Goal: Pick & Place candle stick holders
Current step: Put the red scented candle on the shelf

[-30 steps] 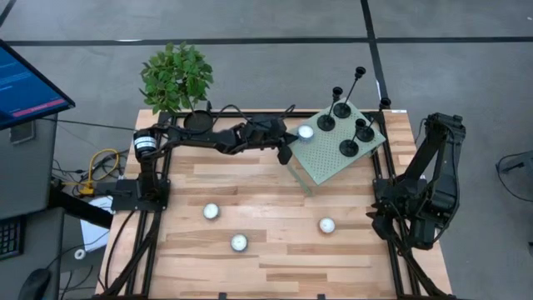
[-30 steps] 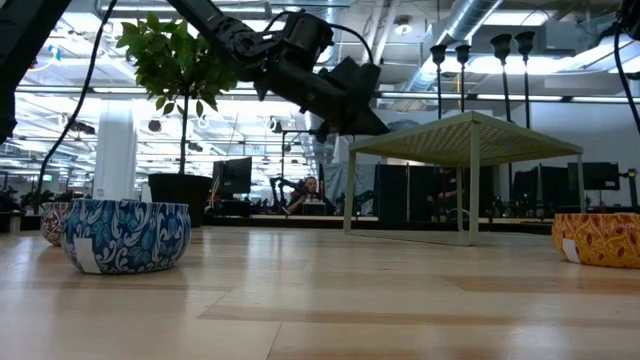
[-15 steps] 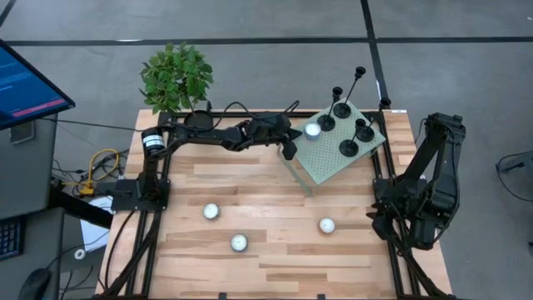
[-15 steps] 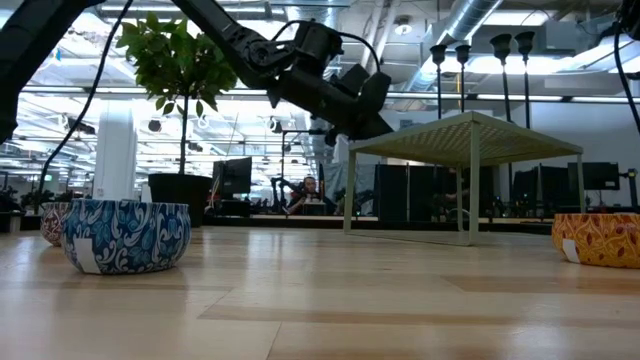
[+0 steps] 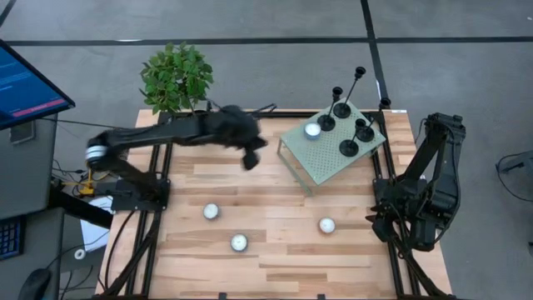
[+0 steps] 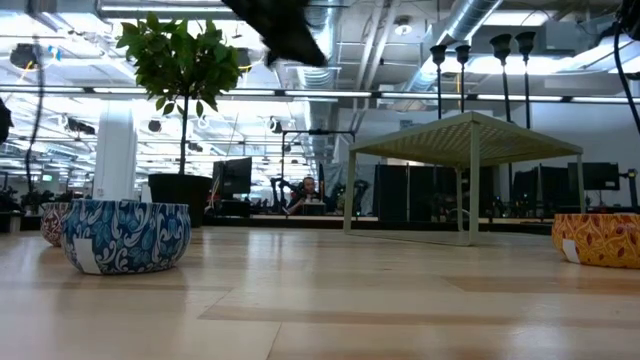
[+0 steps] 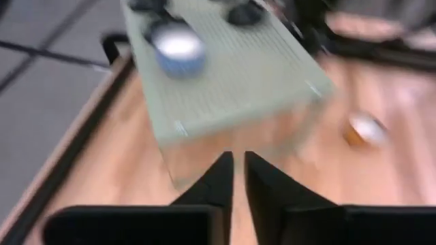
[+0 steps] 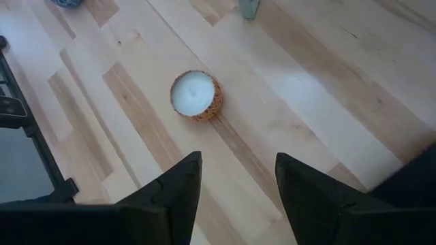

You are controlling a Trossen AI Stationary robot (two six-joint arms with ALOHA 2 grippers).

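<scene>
I stand by the pale wooden desk (image 5: 275,267) and I look first at the raised pale-green slatted stand (image 5: 325,162), at about 1 o'clock from the middle of the desk. The small matte-black candle stick holders (image 5: 348,147) are all on top of it. Each one is upright on its round disc base, with a thin stem and a tiny cup. They are close together but apart from each other. I think they are kept upright so that a hand can take a stem from above.

The left hand (image 5: 250,158) hangs above the desk at about 11 o'clock from the middle, near the stand but not touching it. It is almost clenched, only a thin slit shows between its two fingers, and it grasps nothing. The right hand (image 8: 238,158) is released and empty. Its arm is folded at the 3 o'clock edge, probably to leave room for the other arm.

I count four holders, with stems of different height. There are four small round white candles in patterned cups (image 5: 211,212): three on the desk toward 6 o'clock and one blue candle (image 5: 312,129) on the stand beside the holders. One green leafy plant in a black pot (image 5: 176,77) is at 11 o'clock.
</scene>
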